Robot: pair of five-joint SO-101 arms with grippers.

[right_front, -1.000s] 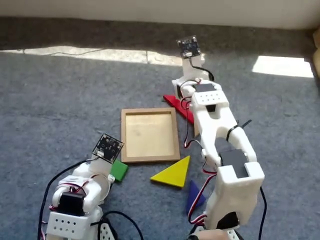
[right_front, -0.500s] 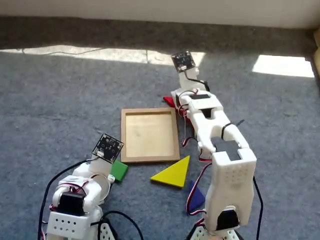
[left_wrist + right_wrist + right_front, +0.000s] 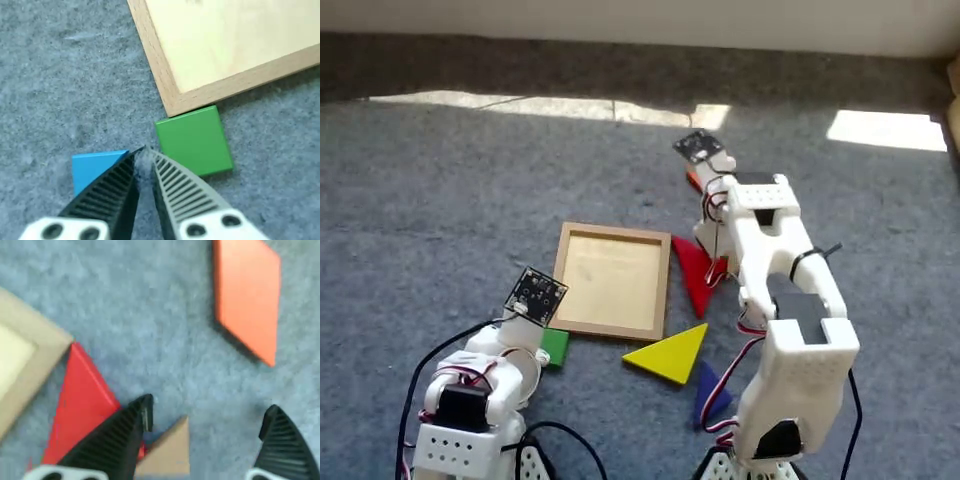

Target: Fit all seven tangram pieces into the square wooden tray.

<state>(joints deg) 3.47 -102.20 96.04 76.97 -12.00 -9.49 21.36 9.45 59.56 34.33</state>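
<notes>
The square wooden tray (image 3: 564, 270) lies empty in mid-carpet. Beside its right edge lies a red triangle (image 3: 695, 272). A yellow triangle (image 3: 670, 352) and a dark blue piece (image 3: 708, 392) sit nearer the right arm's base. My right gripper (image 3: 209, 412) hangs open over the carpet, with the red triangle (image 3: 80, 410), a tan triangle (image 3: 167, 452) and an orange parallelogram (image 3: 247, 300) around it. My left gripper (image 3: 142, 151) is shut on nothing, its tips between a green square (image 3: 195, 141) and a light blue triangle (image 3: 92, 167) at the tray corner (image 3: 170, 95).
The right arm (image 3: 760, 240) stretches along the tray's right side, over the carpet beside the red triangle. The left arm (image 3: 480, 385) sits at the near left. Sunlit patches and a cable lie along the far carpet.
The red triangle has slid from the tray's far right corner down beside its right edge. The tray has turned slightly and shifted left. The right arm swung right; the left arm kept still.
</notes>
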